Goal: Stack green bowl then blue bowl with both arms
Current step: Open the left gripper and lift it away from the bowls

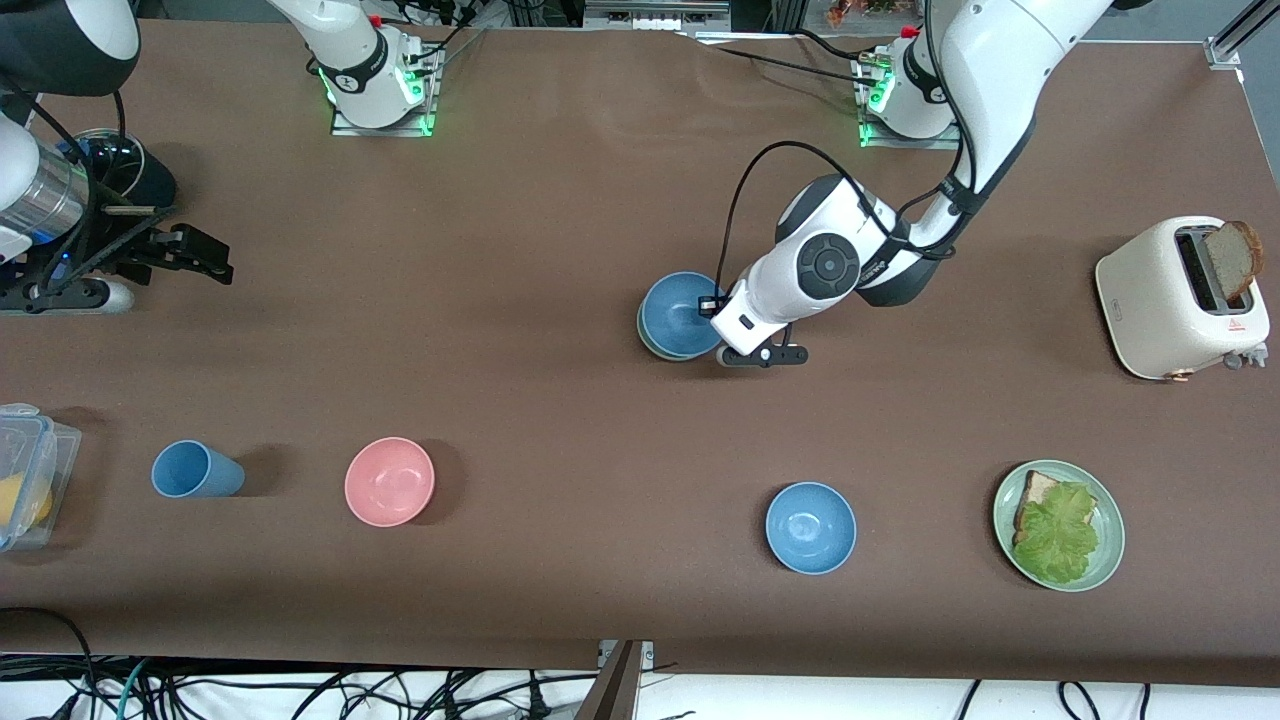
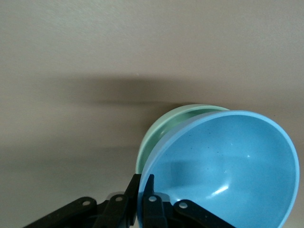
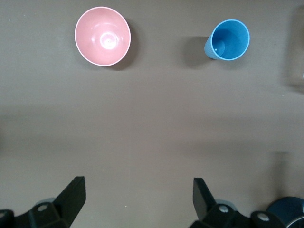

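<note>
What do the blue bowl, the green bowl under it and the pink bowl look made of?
Blue bowl: probably plastic or melamine, satin finish; fine dark speckles and one small soft highlight. The left gripper holds its rim.
Green bowl: seemingly the same ware, matte, no glare on its rim.
Pink bowl: similar moulded look but glossier, with a bright reflection in its well.

Even bright overhead light; soft shadows; sharp.
</note>
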`<state>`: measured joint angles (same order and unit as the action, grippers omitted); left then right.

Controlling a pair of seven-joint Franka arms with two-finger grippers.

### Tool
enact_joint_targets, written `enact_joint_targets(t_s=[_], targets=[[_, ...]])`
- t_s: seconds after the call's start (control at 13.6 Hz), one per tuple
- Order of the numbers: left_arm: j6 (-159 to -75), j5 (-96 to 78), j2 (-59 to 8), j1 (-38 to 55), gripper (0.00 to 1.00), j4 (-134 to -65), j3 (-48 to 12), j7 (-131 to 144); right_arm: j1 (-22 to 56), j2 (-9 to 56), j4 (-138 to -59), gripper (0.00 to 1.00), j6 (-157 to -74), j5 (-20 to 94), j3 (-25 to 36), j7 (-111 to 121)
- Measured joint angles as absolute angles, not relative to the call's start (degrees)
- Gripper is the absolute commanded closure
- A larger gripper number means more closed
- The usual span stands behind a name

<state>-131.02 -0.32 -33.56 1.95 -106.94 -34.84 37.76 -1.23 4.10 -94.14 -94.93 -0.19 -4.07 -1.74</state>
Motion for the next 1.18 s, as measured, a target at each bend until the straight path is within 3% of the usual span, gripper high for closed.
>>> enact_joint_targets(t_s=[0.07, 0.15, 0.22, 0.66, 1.03, 1.18], targets=[[-131.4, -0.3, -33.8, 2.4, 0.60, -106.9, -34.6, 38.0, -1.2, 4.1, -94.1, 0.00, -94.9, -0.2, -4.1, -1.7], [-131.6, -0.3, -33.8, 2.7, 0.06, -106.9, -34.5, 38.1, -1.2, 4.1, -94.1, 0.00, -94.9, -0.2, -4.1, -1.7], [-131.6, -0.3, -33.8, 2.7, 0.00, -106.9, -34.5, 38.3, -1.2, 4.1, -94.1, 0.00, -94.9, -0.2, -4.1, -1.7], [-130.8, -0.3, -32.7, 2.6, 0.00, -105.3, -34.3, 40.5, -1.2, 4.2, -94.1, 0.00, -94.9, -0.2, -4.1, -1.7], [-121.6, 2.2, -22.4, 1.6, 0.00, -103.5, -30.5, 40.4, -1.2, 4.3, -94.1, 0.00, -94.9, -0.2, -4.1, -1.7], [-113.9, 2.9, -17.7, -0.3, 0.00, -100.9, -30.0, 38.0, -1.3, 4.3, -94.1, 0.00, -94.9, -0.2, -4.1, -1.7]])
